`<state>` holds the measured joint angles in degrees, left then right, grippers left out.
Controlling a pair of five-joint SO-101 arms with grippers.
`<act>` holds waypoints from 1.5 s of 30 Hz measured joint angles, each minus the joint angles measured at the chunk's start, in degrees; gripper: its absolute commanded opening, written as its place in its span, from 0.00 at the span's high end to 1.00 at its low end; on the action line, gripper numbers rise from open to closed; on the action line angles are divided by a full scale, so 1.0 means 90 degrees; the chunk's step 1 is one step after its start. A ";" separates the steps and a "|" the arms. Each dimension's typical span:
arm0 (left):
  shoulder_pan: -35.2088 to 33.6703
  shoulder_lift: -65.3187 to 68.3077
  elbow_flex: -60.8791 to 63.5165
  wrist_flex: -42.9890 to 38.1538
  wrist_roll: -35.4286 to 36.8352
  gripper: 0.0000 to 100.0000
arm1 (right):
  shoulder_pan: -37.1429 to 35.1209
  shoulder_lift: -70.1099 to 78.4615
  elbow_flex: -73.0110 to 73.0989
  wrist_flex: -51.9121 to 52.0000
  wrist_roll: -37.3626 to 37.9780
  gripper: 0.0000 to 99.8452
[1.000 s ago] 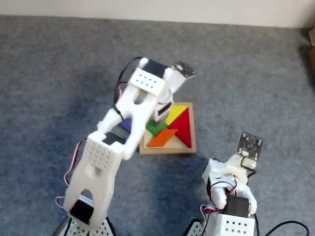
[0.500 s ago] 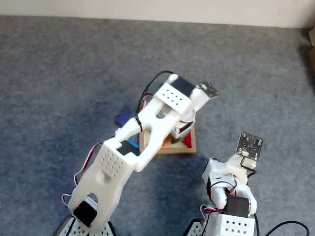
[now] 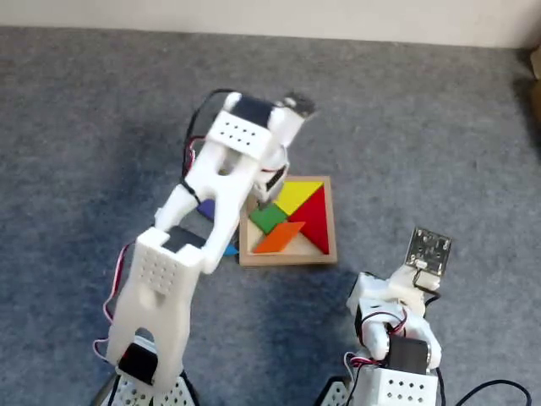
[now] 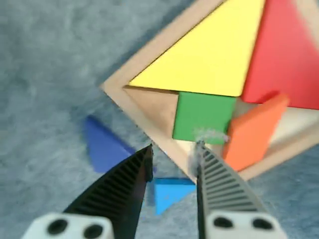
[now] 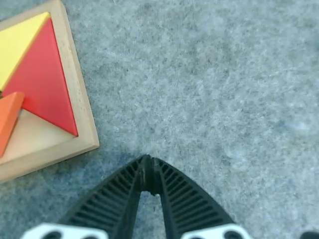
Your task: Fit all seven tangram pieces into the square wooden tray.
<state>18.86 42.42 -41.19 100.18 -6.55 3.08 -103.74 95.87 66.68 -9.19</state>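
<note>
no readable text, labels, numbers or signs anywhere

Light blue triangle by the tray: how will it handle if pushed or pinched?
The triangle looks flat and rigid, so likely won't roll or tip. On carpet it may drag rather than slide. Its low edges probably offer little grip.

The left arm (image 3: 203, 211) stretches far forward, left hand (image 4: 174, 149) pointing down with fingers slightly parted. The right arm (image 3: 393, 317) sits folded by its base, right hand (image 5: 148, 169) closed.
</note>
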 measured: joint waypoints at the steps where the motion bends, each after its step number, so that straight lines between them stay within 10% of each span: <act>1: 0.0000 0.0176 0.0000 0.0000 0.0000 0.85 | 0.0000 0.0000 0.0000 0.0000 0.0000 1.00; 21: 0.1729 0.0723 -0.0010 0.0000 0.0303 0.85 | 0.0000 0.0000 0.0000 0.0000 0.0000 1.00; 45: 0.0147 0.0733 -0.0068 -0.0713 0.0811 0.85 | 0.0000 0.0000 0.0000 0.0000 0.0000 1.00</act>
<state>20.18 49.01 -41.80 93.76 0.75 3.08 -103.74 95.87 66.68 -9.19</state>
